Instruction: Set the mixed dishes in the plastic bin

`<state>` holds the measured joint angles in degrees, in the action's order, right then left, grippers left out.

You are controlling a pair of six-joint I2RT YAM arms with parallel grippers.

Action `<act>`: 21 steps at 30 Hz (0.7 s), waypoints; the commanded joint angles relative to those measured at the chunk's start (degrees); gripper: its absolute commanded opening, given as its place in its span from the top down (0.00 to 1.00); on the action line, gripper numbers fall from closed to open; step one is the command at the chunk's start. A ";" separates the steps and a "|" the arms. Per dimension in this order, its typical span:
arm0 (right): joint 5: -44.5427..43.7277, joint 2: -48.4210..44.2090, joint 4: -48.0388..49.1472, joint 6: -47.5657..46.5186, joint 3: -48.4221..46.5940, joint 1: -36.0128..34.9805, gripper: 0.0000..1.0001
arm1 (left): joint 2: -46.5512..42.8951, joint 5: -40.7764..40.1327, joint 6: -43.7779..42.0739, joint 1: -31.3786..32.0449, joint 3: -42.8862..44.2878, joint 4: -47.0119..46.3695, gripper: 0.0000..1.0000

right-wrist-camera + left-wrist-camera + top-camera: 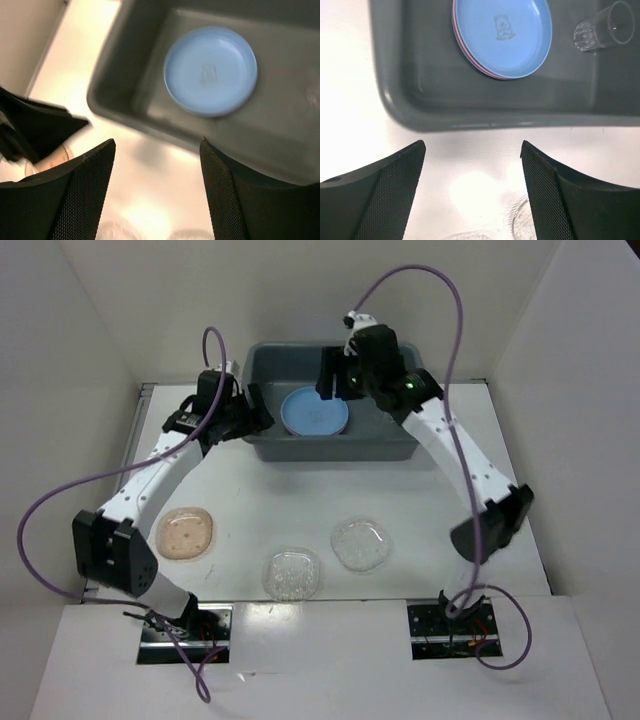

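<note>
Mixed dishes sit in neither gripper, split between tub and table. The left gripper hangs with its jaws wide apart and empty over the front left corner of the plastic bin. The right gripper, jaws likewise apart and holding nothing, is poised over the bin's interior.

Inside the bin, the blue plate lies flat on top of a stack, with a pink rim showing beneath it. Nesting them this way appears to leave floor space for the rest. The clear cup lies on its side to one side of the stack, apart from it, resting where a light tumbler would settle once let go.

Out on the table, the peach dish lies near the left arm. The left clear dish and the right clear dish lie toward the near edge between the two bases. All three are well apart from the bin, which gives each arm room to work.

By this count the job looks a little over halfway done. The open jaws suit an arm ready for its next pickup. The flat, low-rimmed dishes will probably need a finger slipped under an edge, and the clear ones may slide rather than lift.
</note>
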<state>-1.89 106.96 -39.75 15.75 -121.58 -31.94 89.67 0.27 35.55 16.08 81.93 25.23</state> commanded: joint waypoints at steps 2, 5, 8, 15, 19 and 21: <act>-3.29 -13.58 0.91 2.44 19.40 0.04 0.26 | -9.68 -7.47 -4.61 1.41 -0.45 4.38 0.16; -0.77 -18.70 -1.12 5.60 26.72 0.04 0.30 | -11.71 -7.48 -5.23 1.41 -2.91 7.37 0.16; 1.80 -23.45 -2.70 9.29 37.86 -0.57 0.36 | -13.02 -3.27 -5.23 1.41 -6.06 8.77 0.17; 4.17 -25.66 -4.64 15.97 50.64 -9.18 0.43 | -12.95 -2.56 -5.84 10.10 -13.19 9.31 0.19; 4.17 -25.66 -4.03 19.23 54.78 -12.70 0.45 | -11.19 -1.24 -6.37 15.90 -16.27 9.83 0.19; 4.18 -25.66 -3.50 20.46 56.09 -13.23 0.45 | -10.49 -0.19 -6.37 19.51 -18.28 9.83 0.19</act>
<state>2.17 83.44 -44.18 32.45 -66.57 -44.91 78.59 -1.87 31.16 32.73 65.30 34.94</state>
